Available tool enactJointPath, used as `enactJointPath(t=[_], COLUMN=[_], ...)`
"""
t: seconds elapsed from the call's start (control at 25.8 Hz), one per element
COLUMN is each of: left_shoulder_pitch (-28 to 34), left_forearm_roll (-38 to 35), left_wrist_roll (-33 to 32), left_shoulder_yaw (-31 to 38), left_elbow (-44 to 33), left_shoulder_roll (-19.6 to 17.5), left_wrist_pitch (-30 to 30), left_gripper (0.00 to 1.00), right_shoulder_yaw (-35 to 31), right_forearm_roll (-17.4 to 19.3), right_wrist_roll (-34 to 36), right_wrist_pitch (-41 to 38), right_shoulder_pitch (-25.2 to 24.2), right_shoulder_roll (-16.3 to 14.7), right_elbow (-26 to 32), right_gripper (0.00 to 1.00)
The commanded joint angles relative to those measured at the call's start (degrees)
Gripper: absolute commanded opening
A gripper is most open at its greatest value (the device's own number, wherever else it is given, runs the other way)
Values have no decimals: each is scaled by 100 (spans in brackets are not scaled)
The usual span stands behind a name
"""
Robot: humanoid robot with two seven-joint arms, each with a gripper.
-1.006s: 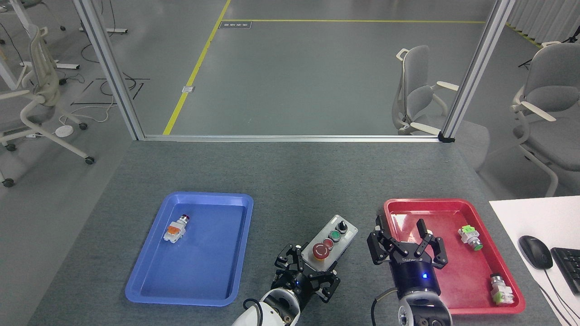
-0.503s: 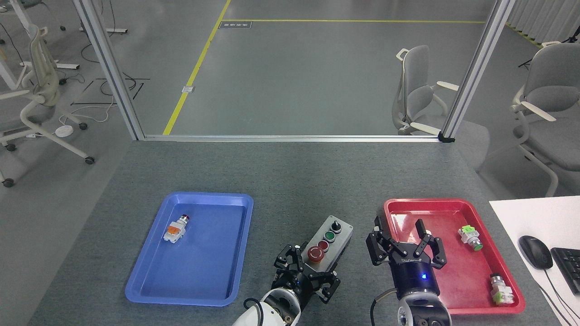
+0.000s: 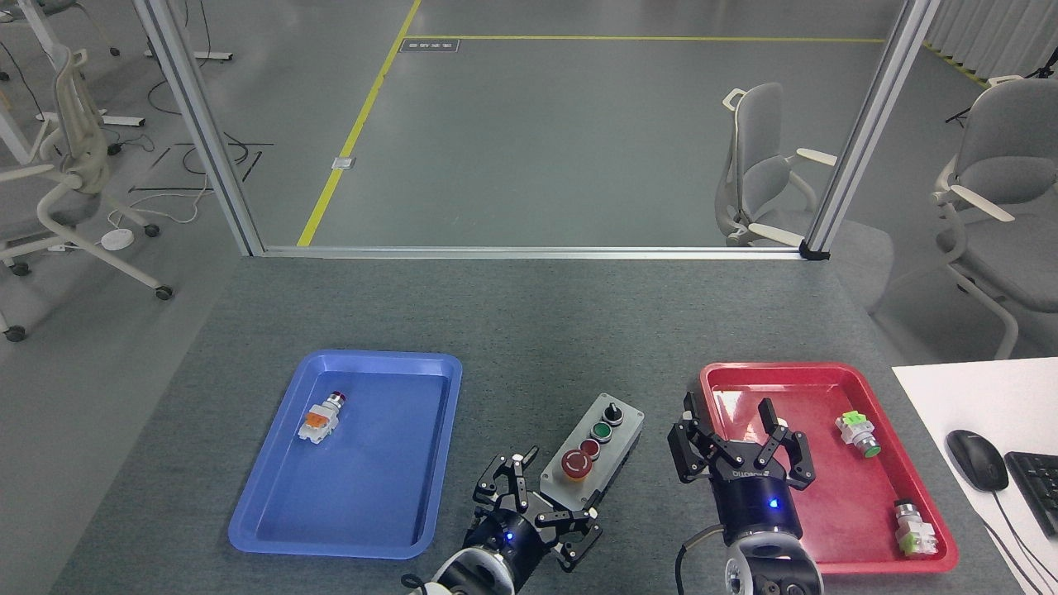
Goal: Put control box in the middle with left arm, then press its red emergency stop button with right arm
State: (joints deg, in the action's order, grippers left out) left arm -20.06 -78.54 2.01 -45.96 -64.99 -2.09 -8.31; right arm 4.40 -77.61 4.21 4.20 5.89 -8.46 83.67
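Now the control box (image 3: 593, 450) sits on the grey table (image 3: 529, 330), between the blue tray (image 3: 248, 516) and the red tray (image 3: 826, 369). Just beside its near end, the left gripper (image 3: 533, 516) has its fingers spread and holds nothing. To the box's right, the right gripper (image 3: 740, 450) hovers with fingers splayed, apart from it.

My feed is evenly lit from overhead, bright and cool, with no dim corners. Shadows are soft and short: a faint one hugs the control box (image 3: 593, 453) just beyond my left gripper (image 3: 537, 521). Ahead of my right gripper (image 3: 738, 450) the red tray (image 3: 826, 372) shows pale glare on its glossy floor. Focus is sharp throughout, and blue lights glow on both wrists. The frame posts lean outward toward the edges, a wide-lens effect.
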Motion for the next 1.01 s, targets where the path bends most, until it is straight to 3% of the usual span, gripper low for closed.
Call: enactJointPath(t=[0.0, 0.23, 0.43, 0.58, 0.7, 0.81, 0.97], left_shoulder_pitch=[354, 925, 987, 635, 169, -297, -508], left_forearm_roll=[14, 14, 23, 93, 498, 964, 1069], left_wrist_roll=[10, 72, 247, 309, 309, 318, 432], left_shoulder_yaw=[34, 983, 2389, 3426, 4015, 4367, 4473], left_elbow=[-655, -1473, -1543, -1482, -1025, -392, -102], left_shoulder_roll=[-599, -1215, -1223, -1197, -1215, -1276, -1224], left_wrist_pitch=[-4, 14, 23, 322, 770, 1227, 1201], left_gripper=[99, 99, 99, 99, 99, 99, 99], right_shoulder_yaw=[-1, -10, -10, -18, -18, -18, -10], right_forearm_roll=[0, 0, 0, 9, 9, 9, 9], right_wrist_roll=[1, -8, -8, -8, -8, -8, -8], right_wrist_pitch=[-7, -7, -7, -7, -7, -7, 2], right_shoulder_pitch=[0, 9, 9, 18, 18, 18, -9], right_shoulder_roll=[-6, 20, 20, 11, 11, 11, 11], right_elbow=[0, 0, 0, 0, 0, 0, 0], right_gripper=[98, 98, 98, 98, 98, 98, 98])
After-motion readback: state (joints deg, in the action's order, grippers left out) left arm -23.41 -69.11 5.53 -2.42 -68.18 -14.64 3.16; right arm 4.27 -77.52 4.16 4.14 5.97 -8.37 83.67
